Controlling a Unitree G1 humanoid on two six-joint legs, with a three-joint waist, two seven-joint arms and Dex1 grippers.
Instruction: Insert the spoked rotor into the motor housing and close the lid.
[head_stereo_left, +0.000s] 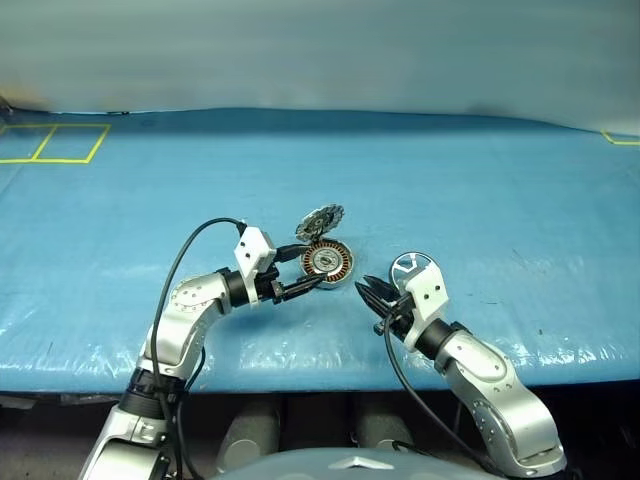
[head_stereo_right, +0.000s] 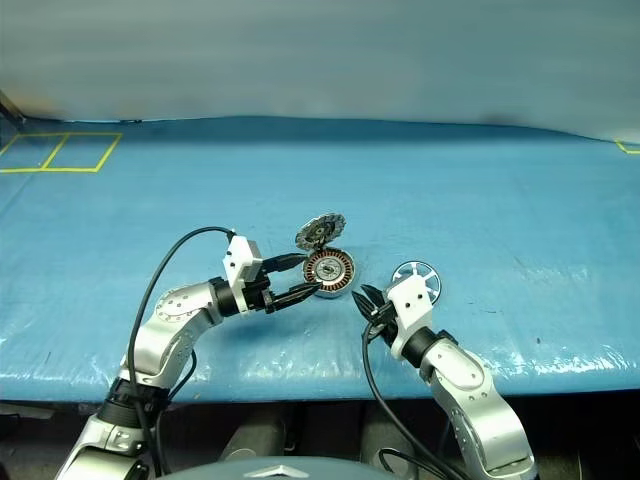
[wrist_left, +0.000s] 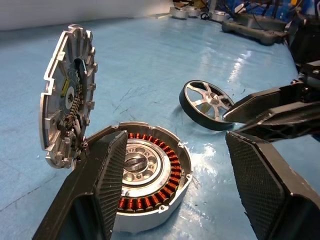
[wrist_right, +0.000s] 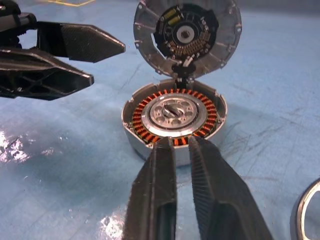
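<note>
The motor housing (head_stereo_left: 328, 262) sits on the blue table with its copper windings and silver hub (wrist_right: 174, 114) exposed. Its lid (head_stereo_left: 320, 221) stands upright, hinged at the far rim, with the ribbed face and dark centre (wrist_right: 186, 34) turned toward me. The spoked rotor (head_stereo_left: 412, 268) leans tilted on the table to the right of the housing, apart from it. My left gripper (head_stereo_left: 313, 265) is open at the housing's left side, its fingers (wrist_left: 111, 180) level and holding nothing. My right gripper (head_stereo_left: 368, 288) is shut and empty, its tip just short of the housing's near right side, beside the rotor.
The blue plastic-covered table (head_stereo_left: 480, 180) stretches wide around the parts. Yellow tape squares (head_stereo_left: 55, 142) mark its far left corner. The table's front edge (head_stereo_left: 320, 372) runs just under both arms. Cables and dark equipment (wrist_left: 250, 22) lie beyond the table.
</note>
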